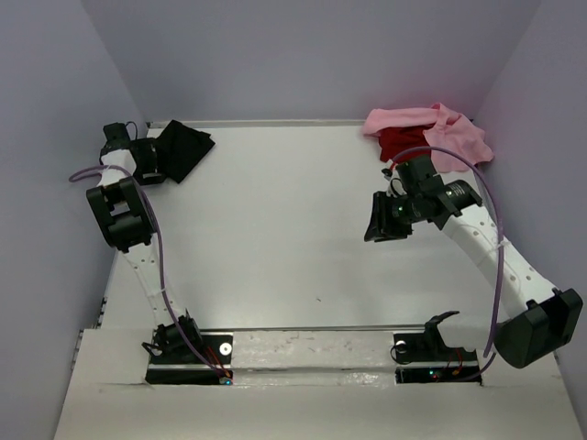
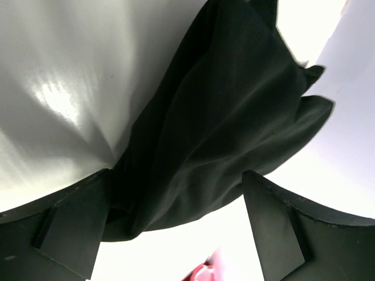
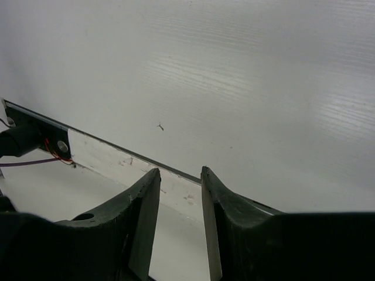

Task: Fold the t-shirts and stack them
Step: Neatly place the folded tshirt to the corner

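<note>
The black t-shirt point(image 1: 186, 147) lies as a folded bundle in the table's far left corner. My left gripper point(image 1: 154, 158) is at its near-left edge. In the left wrist view that gripper point(image 2: 176, 175) is open wide, and the black t-shirt point(image 2: 228, 117) spreads out ahead, its near edge resting against the left finger point(image 2: 76, 222). The light pink t-shirt point(image 1: 445, 136) and the red t-shirt point(image 1: 402, 140) lie crumpled together at the far right. My right gripper point(image 1: 380, 223) hovers over the table in front of them, its fingers point(image 3: 180, 171) a little apart with nothing between them.
Walls close the table in at the left, back and right. The white table point(image 1: 275, 238) runs between the two shirt heaps. A metal strip point(image 3: 111, 155) and the arm bases point(image 1: 188, 353) line the near edge, with purple cables along both arms.
</note>
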`<action>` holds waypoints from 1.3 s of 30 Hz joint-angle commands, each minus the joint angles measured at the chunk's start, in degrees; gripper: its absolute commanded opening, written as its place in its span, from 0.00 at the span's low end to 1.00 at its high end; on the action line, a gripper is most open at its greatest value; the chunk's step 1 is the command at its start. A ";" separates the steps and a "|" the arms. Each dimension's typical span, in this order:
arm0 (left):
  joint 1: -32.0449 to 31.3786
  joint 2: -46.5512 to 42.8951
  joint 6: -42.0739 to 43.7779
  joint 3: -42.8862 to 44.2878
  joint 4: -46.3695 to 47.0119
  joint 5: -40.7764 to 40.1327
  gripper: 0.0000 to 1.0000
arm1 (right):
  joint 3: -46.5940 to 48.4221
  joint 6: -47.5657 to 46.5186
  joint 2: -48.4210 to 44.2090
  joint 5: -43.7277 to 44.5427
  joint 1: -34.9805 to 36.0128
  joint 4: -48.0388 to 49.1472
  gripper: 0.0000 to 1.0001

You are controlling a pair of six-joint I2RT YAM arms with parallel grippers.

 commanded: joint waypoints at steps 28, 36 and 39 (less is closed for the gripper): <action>-20.74 -20.17 30.68 -10.88 -17.03 -25.03 0.99 | 0.67 0.24 3.07 -5.97 0.33 11.38 0.40; -25.49 -20.53 37.08 -10.29 -22.38 -28.98 0.93 | -0.12 -0.03 3.16 -6.41 0.33 12.44 0.40; -27.16 -18.95 40.69 -8.44 -22.57 -27.16 0.90 | 0.23 -0.11 3.42 -6.32 0.33 12.70 0.40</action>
